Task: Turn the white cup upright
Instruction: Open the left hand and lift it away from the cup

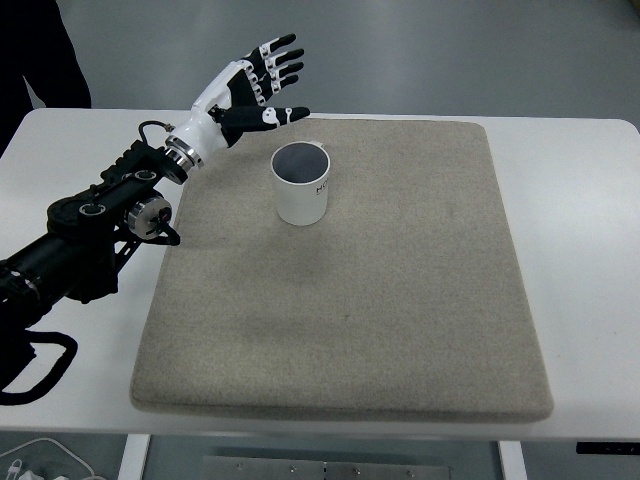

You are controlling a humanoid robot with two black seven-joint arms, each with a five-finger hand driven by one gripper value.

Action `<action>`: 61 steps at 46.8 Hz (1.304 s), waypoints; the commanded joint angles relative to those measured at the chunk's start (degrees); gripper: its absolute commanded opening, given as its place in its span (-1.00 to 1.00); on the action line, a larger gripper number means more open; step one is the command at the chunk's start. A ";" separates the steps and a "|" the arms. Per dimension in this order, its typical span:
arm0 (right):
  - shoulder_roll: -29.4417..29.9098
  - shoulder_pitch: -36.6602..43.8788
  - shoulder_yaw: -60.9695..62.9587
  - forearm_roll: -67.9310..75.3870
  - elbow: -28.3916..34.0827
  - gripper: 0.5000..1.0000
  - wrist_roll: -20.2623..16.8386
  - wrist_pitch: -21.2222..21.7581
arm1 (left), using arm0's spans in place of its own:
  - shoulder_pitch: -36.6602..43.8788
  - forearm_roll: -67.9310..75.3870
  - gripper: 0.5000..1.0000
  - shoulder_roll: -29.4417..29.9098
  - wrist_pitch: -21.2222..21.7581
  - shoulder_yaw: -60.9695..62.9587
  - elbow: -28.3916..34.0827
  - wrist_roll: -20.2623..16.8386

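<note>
Left hand (258,85) open, fingers spread, holding nothing; it hovers over the mat's far-left corner, thumb pointing toward the cup. One cup (300,184): white, upright, mouth up, dark inside, on the mat's far-left part, just beside the hand but apart from it. One grey mat (380,300) on one white table (580,250). Left arm crosses the table's left side. Nothing lies between hand and cup.
</note>
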 commanded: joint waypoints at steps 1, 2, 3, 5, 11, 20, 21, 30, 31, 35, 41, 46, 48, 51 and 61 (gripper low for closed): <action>0.00 -0.01 0.00 0.00 0.00 0.72 0.07 0.00 | -2.17 -1.47 0.98 -0.18 0.16 0.31 1.82 0.01; 0.00 -0.01 0.00 0.00 0.00 0.72 -0.02 0.00 | -2.79 -1.73 0.98 -0.35 0.16 0.40 2.44 0.01; 0.00 -0.01 0.00 0.00 0.00 0.72 0.07 0.00 | -3.31 -2.00 0.98 -0.44 0.25 0.40 3.05 0.01; 0.00 -0.01 0.00 0.00 0.00 0.72 -0.02 0.00 | -4.37 -2.70 0.98 -0.70 0.25 0.49 4.37 0.01; 0.00 -0.01 0.00 0.00 0.00 0.72 -0.02 0.00 | -5.87 -5.16 0.98 -1.06 0.33 0.66 6.48 0.01; 0.00 -0.01 0.00 0.00 0.00 0.72 -0.02 0.00 | -6.04 -11.22 0.98 -0.88 0.42 0.66 7.36 0.01; 0.00 -0.01 0.00 0.00 0.00 0.72 -0.02 0.00 | -6.04 -11.93 0.98 -0.88 0.51 0.49 7.54 0.01; 0.00 -0.01 0.00 0.00 0.00 0.72 -0.02 0.00 | -5.69 -18.52 0.98 -0.71 0.60 0.14 8.51 1.16; 0.00 0.07 0.00 0.00 0.00 0.72 -0.02 0.00 | -5.69 -18.96 0.98 -0.62 0.60 0.22 8.59 2.13; 0.00 -0.01 0.09 0.00 0.00 0.72 0.07 0.00 | -5.43 -19.84 0.98 -0.44 0.60 -0.13 8.60 6.43; 0.00 -0.01 0.09 0.00 0.00 0.72 -0.02 0.00 | -5.25 -22.73 0.98 -0.35 0.69 -0.21 9.21 12.23; 0.00 -0.01 0.09 0.00 0.00 0.72 0.07 0.00 | -5.17 -28.09 0.98 -0.44 0.69 -0.13 10.61 16.63; 0.00 -0.01 0.09 0.00 0.00 0.72 0.07 0.00 | -5.17 -29.94 0.98 -0.71 0.69 -0.04 11.49 17.95; 0.00 0.07 0.09 0.00 0.00 0.72 -0.02 0.00 | -5.17 -31.97 0.98 -0.88 0.78 0.05 12.55 18.92; 0.00 -0.01 0.00 0.09 0.00 0.72 -0.02 0.35 | -4.20 -36.01 0.98 -1.76 0.69 -0.13 12.73 19.71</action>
